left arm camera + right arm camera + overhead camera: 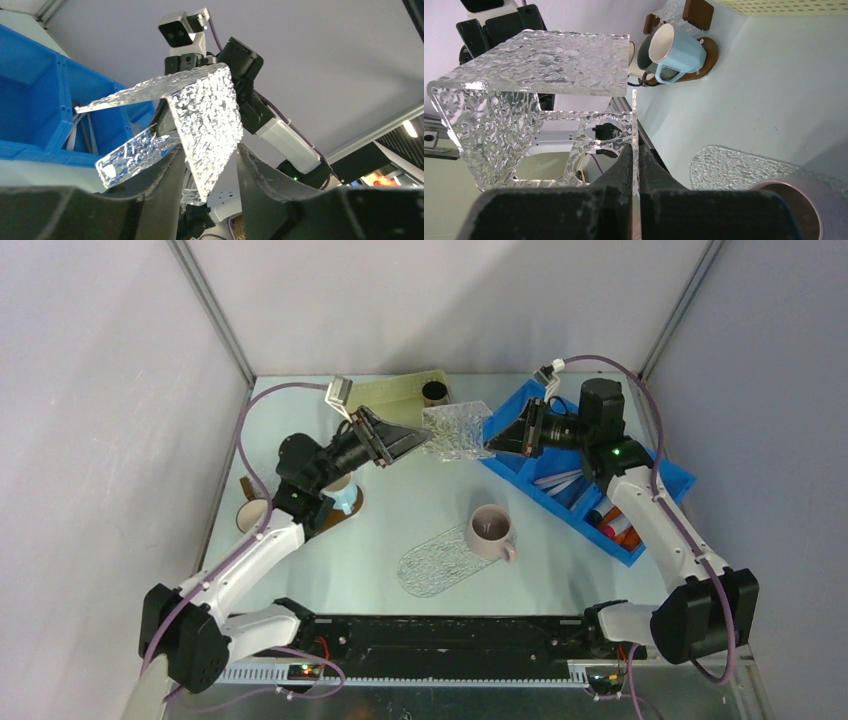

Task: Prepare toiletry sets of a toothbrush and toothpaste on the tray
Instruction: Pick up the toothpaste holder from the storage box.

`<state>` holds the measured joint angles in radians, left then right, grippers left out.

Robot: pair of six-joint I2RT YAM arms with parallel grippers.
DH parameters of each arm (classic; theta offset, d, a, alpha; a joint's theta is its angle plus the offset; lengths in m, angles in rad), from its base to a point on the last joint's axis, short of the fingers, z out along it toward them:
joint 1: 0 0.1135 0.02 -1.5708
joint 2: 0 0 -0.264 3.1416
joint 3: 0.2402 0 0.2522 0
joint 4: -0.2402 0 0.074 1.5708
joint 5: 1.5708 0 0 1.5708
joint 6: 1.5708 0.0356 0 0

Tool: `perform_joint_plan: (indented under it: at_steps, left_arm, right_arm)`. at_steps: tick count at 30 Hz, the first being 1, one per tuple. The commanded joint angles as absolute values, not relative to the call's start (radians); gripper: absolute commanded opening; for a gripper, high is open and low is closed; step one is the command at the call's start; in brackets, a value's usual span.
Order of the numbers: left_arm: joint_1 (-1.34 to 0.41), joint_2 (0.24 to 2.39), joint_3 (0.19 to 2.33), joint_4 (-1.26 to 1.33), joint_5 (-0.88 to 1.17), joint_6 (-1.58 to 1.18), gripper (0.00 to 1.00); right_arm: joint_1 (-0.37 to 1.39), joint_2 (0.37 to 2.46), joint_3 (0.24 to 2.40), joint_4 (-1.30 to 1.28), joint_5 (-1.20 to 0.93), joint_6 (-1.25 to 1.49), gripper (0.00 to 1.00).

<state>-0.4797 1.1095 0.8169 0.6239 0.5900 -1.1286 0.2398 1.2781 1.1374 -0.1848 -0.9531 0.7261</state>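
right gripper [635, 156] pinching a wall of the clear textured holder [455, 430] in midair | left gripper [209, 156] straddling the opposite wall, cannot tell if gripping | toothbrushes [560, 480] and tubes [612, 525] lying in the blue bin [675, 480]

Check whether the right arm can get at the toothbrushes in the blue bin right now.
Probably not yet. The right arm has its jaws shut on the clear holder, held in the air. The toothbrushes lie uncovered in the bin close by, so once freed the way looks open.
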Motion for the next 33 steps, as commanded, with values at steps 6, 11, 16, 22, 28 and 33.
perform_joint_plan:
  at_steps: [6, 11, 16, 22, 28, 33]
  left_arm:
    - [-0.483, 1.129, 0.805, 0.787, 0.624, -1.255, 0.20]
    - [-0.483, 1.113, 0.783, 0.788, 0.570, -1.291, 0.01]
    - [-0.483, 1.065, 0.747, 0.696, 0.463, -1.325, 0.00]
    - [-0.483, 0.992, 0.716, 0.548, 0.303, -1.364, 0.00]
    - [-0.483, 0.935, 0.688, 0.446, 0.155, -1.464, 0.00]
    - [-0.483, 0.909, 0.665, 0.402, 0.065, -1.608, 0.00]
  right_arm:
    - [0.246, 1.309, 1.141, -0.110, -1.002, 0.749, 0.00]
    - [0.249, 1.305, 1.141, -0.109, -0.962, 0.745, 0.06]
    - [0.251, 1.262, 1.141, -0.134, -0.850, 0.698, 0.28]
    - [0.274, 1.174, 1.141, -0.191, -0.662, 0.601, 0.46]
    - [0.408, 1.078, 1.107, -0.188, -0.371, 0.441, 0.59]
    - [0.570, 1.000, 0.973, -0.010, -0.153, 0.330, 0.60]
